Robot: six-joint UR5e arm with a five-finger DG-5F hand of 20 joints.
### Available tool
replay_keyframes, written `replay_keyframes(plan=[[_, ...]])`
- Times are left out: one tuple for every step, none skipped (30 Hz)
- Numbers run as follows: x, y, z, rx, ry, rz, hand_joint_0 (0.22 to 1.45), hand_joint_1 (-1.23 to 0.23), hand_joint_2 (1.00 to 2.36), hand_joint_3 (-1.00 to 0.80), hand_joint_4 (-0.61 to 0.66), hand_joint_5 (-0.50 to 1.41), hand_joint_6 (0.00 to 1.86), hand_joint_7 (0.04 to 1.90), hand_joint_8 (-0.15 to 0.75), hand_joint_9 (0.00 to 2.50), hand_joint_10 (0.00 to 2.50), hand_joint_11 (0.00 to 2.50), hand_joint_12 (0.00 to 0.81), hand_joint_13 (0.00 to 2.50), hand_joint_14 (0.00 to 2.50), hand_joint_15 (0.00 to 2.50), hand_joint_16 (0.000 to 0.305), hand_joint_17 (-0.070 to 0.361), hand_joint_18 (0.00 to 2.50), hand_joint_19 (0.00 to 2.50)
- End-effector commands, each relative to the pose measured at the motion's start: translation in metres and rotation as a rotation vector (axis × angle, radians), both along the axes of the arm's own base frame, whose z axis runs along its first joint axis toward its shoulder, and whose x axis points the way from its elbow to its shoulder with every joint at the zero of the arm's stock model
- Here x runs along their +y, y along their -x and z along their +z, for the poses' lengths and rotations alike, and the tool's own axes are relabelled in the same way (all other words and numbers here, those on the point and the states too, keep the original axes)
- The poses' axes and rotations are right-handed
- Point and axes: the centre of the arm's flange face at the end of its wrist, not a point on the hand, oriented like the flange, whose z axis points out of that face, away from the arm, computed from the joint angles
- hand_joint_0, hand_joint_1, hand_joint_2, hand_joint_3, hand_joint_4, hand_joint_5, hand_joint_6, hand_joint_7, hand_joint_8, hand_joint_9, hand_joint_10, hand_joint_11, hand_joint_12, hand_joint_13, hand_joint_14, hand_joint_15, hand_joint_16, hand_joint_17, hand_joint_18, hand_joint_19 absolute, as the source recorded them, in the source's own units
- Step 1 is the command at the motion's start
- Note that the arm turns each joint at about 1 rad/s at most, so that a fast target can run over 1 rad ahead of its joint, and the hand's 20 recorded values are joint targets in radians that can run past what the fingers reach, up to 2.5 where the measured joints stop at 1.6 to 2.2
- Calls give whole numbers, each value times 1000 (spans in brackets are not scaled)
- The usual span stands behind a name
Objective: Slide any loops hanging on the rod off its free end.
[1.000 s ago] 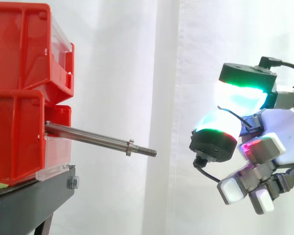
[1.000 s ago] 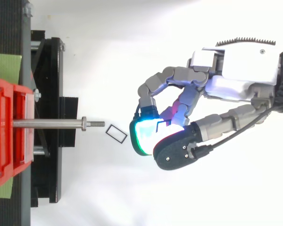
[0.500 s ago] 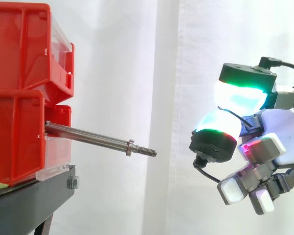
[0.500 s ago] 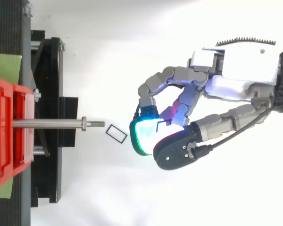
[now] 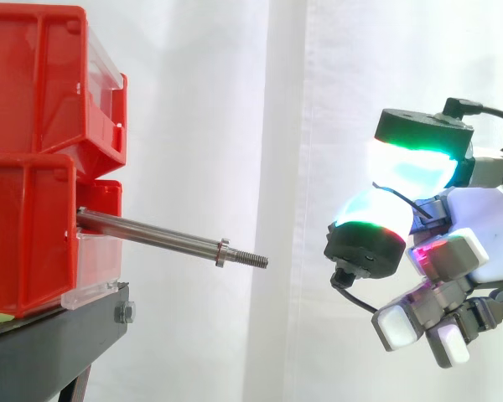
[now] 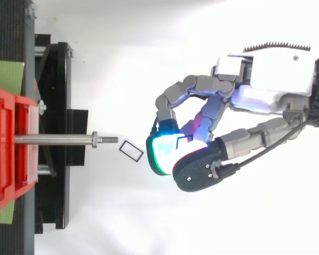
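A white curtain (image 5: 235, 126) hangs behind the work; at the left, stacked red bins (image 5: 33, 167) sit on a black stand (image 5: 50, 335); a steel rod (image 5: 151, 234) sticks out from the lower bin towards the right, sloping slightly down, ending in a small collar (image 5: 222, 252) and a threaded tip (image 5: 250, 259); nothing hangs on the rod along its visible length. In the top view a small black rectangular loop (image 6: 131, 150) lies just beyond the rod's free end, clear of the tip, between the rod and the robot's hand (image 6: 266, 85). The hand waits at the right, well apart from the rod; its fingers are curled inward with the two large glowing fingertips (image 5: 373, 222) drawn close together, and a thin dark strip can be seen held between them. Compared with the frames half a second and one second earlier, nothing has shifted: rod, loop and hand all sit in the same places. With the loop off and the rod bare, the task looks finished, the hand paused after the pull.
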Motion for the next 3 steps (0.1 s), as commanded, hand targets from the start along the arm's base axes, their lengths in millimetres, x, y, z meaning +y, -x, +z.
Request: replay_keyframes(plan=[[0, 0, 1, -2, 0, 0, 582, -836, 1186, 27, -98, -74, 888, 1338, 367, 1308, 12, 522, 422, 894, 7, 233, 62, 140, 1010, 373], [0, 0, 1, -2, 0, 0, 582, -836, 1186, 26, -98, -74, 888, 1337, 366, 1305, 14, 521, 424, 894, 7, 230, 62, 141, 1010, 374], [0, 0, 0, 0, 0, 0, 582, -835, 1185, 28, -96, -74, 888, 1336, 370, 1305, 12, 523, 424, 894, 7, 230, 63, 141, 1010, 374]])
